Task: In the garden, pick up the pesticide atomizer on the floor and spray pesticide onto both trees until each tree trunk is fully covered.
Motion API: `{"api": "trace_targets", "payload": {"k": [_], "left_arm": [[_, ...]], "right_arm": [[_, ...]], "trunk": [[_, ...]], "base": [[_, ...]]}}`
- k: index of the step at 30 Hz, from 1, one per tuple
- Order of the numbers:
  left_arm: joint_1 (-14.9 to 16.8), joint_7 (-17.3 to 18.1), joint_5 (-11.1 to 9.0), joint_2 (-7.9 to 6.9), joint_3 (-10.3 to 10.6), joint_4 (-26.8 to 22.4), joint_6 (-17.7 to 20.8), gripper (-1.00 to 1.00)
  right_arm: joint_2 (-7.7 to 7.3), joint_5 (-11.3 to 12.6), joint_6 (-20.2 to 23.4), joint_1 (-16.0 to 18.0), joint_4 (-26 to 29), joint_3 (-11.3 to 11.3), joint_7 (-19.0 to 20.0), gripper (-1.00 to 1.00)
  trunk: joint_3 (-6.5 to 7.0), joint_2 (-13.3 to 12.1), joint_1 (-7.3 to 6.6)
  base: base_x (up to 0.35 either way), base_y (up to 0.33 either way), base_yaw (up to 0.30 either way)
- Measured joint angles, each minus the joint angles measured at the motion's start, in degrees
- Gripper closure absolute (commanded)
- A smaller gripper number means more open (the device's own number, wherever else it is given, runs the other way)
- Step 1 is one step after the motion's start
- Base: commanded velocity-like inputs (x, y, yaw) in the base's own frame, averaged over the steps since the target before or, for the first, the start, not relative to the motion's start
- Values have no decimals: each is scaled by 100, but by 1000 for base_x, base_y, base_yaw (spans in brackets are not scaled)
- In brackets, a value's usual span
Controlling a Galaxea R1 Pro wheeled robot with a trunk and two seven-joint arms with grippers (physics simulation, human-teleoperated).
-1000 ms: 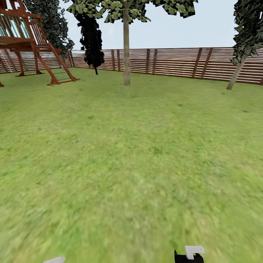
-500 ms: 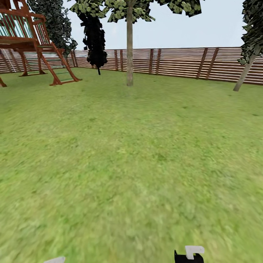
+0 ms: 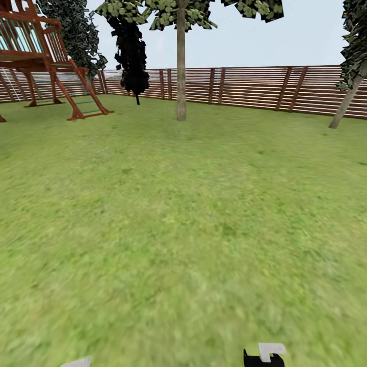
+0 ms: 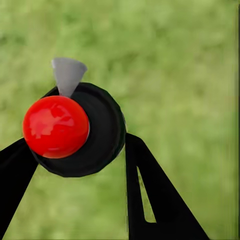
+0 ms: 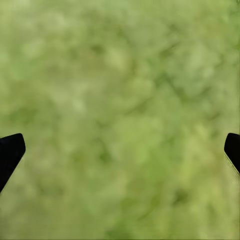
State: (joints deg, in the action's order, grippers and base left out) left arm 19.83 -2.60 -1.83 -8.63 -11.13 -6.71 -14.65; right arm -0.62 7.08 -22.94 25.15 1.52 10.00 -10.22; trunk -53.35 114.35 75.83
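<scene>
The pesticide atomizer (image 4: pixel 75 130), a black bottle with a round red top and a grey nozzle, sits between the black fingers (image 4: pixel 150 195) of my left gripper (image 4: pixel 75 150), which is shut on it over grass. My right gripper (image 5: pixel 120 150) is open, its two black fingertips far apart with only lawn between them. Far ahead in the head view stands a tree with a straight grey-tan trunk (image 3: pixel 181 71) and blocky green-white foliage (image 3: pixel 168 10), in front of the fence. No white specks of pesticide show on it from here.
The green lawn (image 3: pixel 183 219) stretches to a brown slatted fence (image 3: pixel 255 86). A red wooden play frame (image 3: pixel 46 61) stands at the far left, with a dark narrow tree (image 3: pixel 131 51) beside it. At the far right rises a tree with a leaning trunk (image 3: pixel 345 104).
The whole head view has shifted a little, so the camera has moved: the straight-trunked tree sits slightly further right and the fence line looks a touch nearer. Both arms look the same.
</scene>
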Motion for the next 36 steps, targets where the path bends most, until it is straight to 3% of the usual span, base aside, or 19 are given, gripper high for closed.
{"api": "trace_targets", "payload": {"k": [36], "left_arm": [[0, 2, 0, -7, -4, -2, 0, 100]], "right_arm": [[0, -2, 0, -4, 0, 3, 1, -100]], "trunk": [[0, 0, 0]], "base": [[344, 0, 0]]}}
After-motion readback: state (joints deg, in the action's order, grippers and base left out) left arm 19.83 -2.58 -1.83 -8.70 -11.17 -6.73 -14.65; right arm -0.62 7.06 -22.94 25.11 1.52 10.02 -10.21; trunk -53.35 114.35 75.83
